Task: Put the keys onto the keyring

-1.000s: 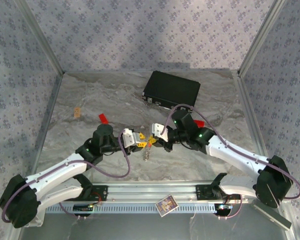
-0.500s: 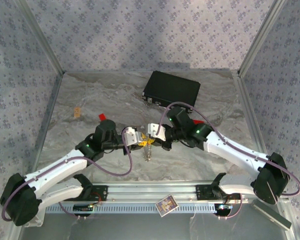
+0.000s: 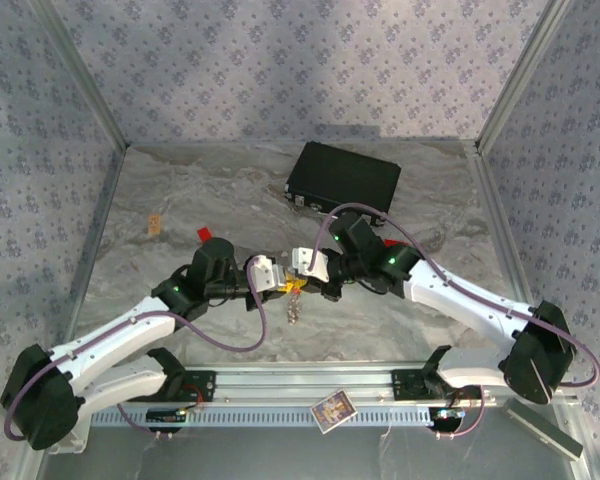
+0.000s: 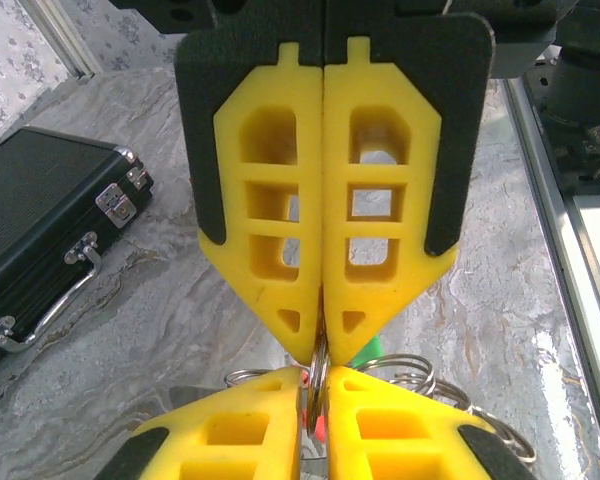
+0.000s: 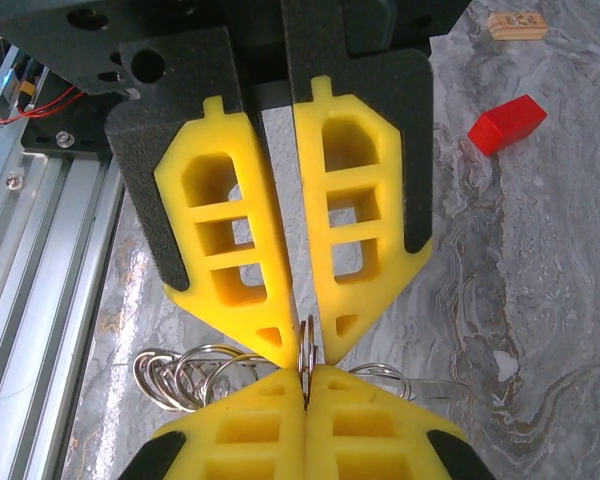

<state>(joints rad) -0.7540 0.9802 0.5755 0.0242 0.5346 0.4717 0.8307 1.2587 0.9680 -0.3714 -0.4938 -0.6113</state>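
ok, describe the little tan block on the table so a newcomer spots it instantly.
Start at the marble tabletop and look along its left edge, roughly halfway back. The tan block lies flat there, just left of a small red block. It is pale and wood-coloured, where its neighbour is bright red.

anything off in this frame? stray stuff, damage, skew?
No damage or spill. A small card lies tilted on the front rail, and the black case sits askew at the back. Left hand and right hand meet tip to tip, the right pinching the keyring, the left closing on it.
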